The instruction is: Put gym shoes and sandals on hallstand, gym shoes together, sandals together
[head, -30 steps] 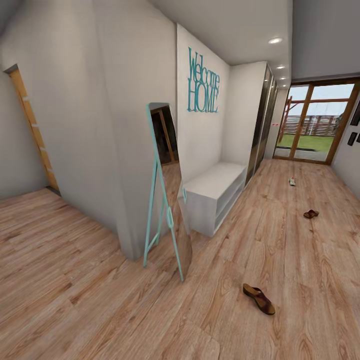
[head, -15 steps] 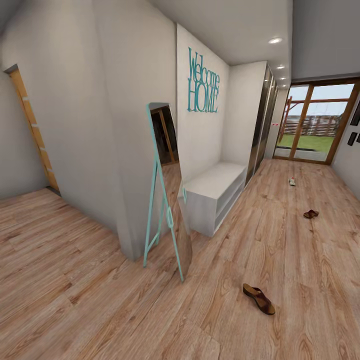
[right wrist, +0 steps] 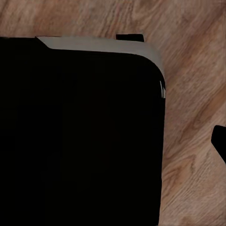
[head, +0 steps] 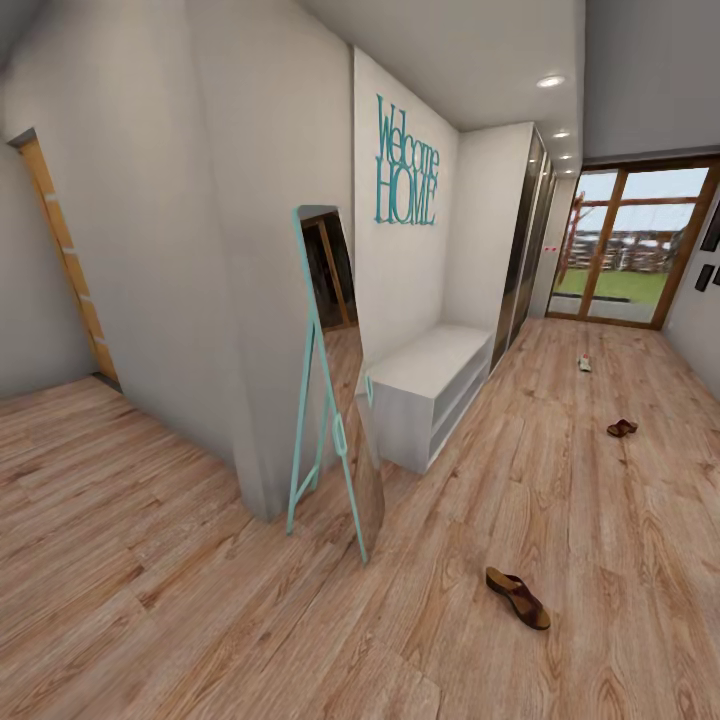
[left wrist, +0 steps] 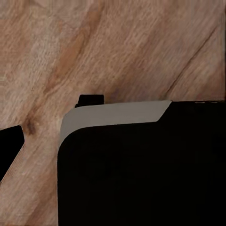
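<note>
One brown sandal (head: 517,597) lies on the wood-plank corridor floor (head: 560,500) in the near foreground, right of centre. The second sandal (head: 621,428) rests farther down the corridor near the right side. Beyond it, a small white gym shoe (head: 584,364) with a red patch sits on the floor close to the glass door. The other gym shoe is out of view. In both wrist views a dark part of the robot's body (left wrist: 141,174) (right wrist: 80,132) hangs over floor planks.
The hallstand, a plain white two-bay bench (head: 432,388), stands against the left wall under a teal "Welcome HOME" sign (head: 405,163). A teal-framed standing mirror (head: 335,390) leans at the wall corner. A mirrored wardrobe (head: 527,240) and a glass door (head: 625,245) close the far end.
</note>
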Available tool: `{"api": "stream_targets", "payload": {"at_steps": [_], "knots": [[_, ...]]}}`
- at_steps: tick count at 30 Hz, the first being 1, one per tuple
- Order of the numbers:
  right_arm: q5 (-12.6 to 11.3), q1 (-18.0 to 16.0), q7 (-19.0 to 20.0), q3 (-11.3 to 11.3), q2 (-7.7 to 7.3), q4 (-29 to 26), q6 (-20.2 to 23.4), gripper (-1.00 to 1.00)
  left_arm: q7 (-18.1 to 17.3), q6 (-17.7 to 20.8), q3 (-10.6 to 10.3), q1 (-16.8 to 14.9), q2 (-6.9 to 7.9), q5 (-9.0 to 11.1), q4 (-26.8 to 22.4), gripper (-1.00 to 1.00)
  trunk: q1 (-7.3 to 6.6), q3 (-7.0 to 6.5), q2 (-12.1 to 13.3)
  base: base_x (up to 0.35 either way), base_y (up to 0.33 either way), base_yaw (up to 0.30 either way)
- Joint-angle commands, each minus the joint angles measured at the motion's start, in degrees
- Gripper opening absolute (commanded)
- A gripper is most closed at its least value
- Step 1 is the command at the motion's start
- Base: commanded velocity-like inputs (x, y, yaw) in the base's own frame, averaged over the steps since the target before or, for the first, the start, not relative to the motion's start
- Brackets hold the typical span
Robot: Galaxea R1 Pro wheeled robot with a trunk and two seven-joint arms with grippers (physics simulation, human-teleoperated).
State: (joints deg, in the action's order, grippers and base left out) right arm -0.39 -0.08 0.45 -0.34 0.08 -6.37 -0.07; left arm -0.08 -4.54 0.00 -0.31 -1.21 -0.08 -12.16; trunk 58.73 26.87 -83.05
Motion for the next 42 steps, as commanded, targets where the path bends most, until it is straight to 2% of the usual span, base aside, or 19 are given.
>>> {"api": "stream_targets", "payload": {"at_steps": [1,4,10,23,42], "knots": [[-0.04,-0.01,0.07,-0.03,0.00,-20.59,-0.01,1.00,-0.01,-5.82,0.00,-0.05,-0.01,-0.01,-23.27,1.00,0.00,0.06,-0.03,0.000,0.000,0.000],[-0.08,-0.01,0.18,-0.08,-0.04,-21.26,-0.02,1.00,-0.01,-8.44,0.00,-0.17,-0.02,-0.01,-23.68,1.00,0.00,0.06,-0.03,0.000,0.000,0.000],[-0.06,-0.01,0.25,0.12,0.08,-21.41,-0.02,1.00,-0.01,-9.79,-0.03,-0.38,0.10,0.09,-23.24,1.00,0.00,0.06,-0.03,0.000,0.000,0.000],[-0.05,-0.01,0.25,0.21,-0.05,-21.43,-0.02,1.00,-0.01,-9.87,0.01,-0.35,0.15,0.04,-23.19,1.00,0.00,0.06,-0.03,-0.010,-0.010,0.000],[-0.05,-0.01,0.25,0.25,0.01,-21.41,-0.02,1.00,-0.01,-9.87,-0.12,-0.34,0.07,-0.03,-23.18,1.00,0.00,0.06,-0.03,-0.186,-0.177,0.000]]}}
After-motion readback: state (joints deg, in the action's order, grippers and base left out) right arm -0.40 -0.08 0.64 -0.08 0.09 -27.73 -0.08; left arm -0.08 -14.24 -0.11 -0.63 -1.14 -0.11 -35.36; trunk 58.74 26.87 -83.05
